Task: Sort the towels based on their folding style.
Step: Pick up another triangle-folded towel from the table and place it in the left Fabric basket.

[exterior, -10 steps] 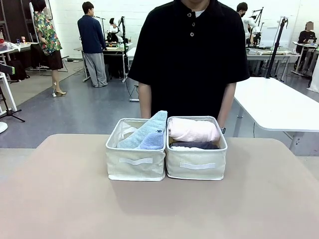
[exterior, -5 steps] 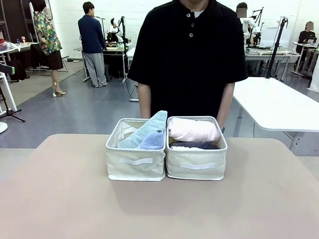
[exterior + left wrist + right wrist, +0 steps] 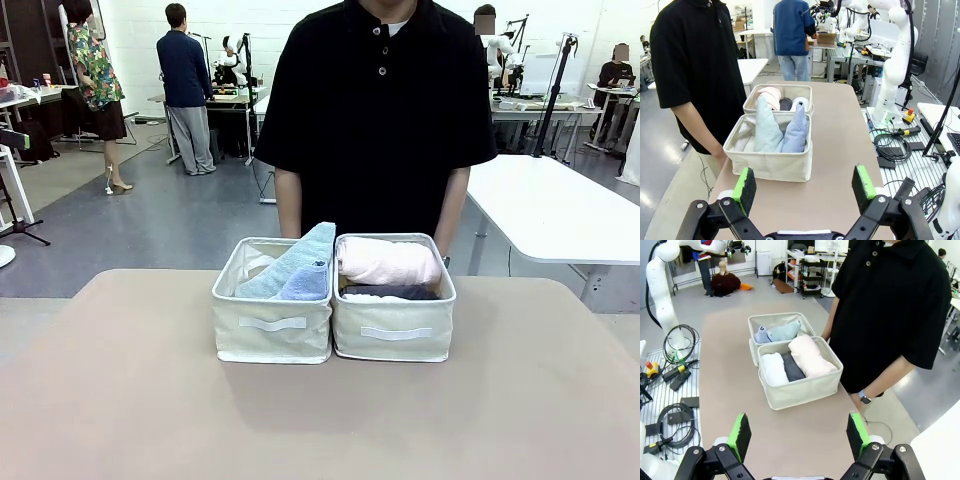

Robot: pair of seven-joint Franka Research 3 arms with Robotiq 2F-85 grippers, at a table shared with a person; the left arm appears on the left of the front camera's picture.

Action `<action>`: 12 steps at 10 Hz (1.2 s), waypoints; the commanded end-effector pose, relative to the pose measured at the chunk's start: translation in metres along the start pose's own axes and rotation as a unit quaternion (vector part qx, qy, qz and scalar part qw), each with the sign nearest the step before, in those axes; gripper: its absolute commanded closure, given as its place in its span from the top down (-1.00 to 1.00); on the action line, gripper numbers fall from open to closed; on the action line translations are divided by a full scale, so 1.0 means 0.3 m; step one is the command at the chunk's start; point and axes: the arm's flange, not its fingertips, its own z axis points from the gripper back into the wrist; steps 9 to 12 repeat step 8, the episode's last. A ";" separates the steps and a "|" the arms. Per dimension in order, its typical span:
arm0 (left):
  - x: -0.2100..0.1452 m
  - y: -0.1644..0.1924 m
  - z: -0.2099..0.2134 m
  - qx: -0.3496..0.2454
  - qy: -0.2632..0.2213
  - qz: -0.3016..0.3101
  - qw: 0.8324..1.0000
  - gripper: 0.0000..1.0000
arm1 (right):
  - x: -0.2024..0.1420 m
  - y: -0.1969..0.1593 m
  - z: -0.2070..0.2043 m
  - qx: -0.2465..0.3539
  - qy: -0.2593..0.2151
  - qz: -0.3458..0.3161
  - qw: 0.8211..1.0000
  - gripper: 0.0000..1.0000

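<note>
Sorting looks done, as far as I can judge. Both cone-folded towels, the light blue towel and the grey-green towel, stand side by side in one bin. The rolled ones lie in the other bin, touching the first: pink towel, dark grey towel, white towel in a row. Yellow roll: can't spot it, prob. under the others, not sure.

My left hand is released, fingers spread wide, nothing betw. the green pads, held above the table near the cone bin. My right hand is likewise spread and empty, well back from the roll bin. The person stands at the far side just behind the bins, arms down.

Step in hand: wrap-up/check. No towel lies loose on the table. Next move, if any: confirm each bin holds one fold style, then keep both hands clear of the bins. If a regrasp is needed, the cones look soft and tippy, so I'd pinch low & gently.
</note>
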 end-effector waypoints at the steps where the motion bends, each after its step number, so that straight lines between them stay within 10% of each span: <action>1: 0.000 -0.009 -0.002 -0.004 0.004 -0.005 1.000 1.00 | -0.005 -0.001 0.000 0.004 -0.004 0.009 1.000 1.00; 12: 0.000 -0.009 -0.002 -0.004 0.004 -0.005 1.000 1.00 | -0.005 -0.001 0.000 0.004 -0.004 0.009 1.000 1.00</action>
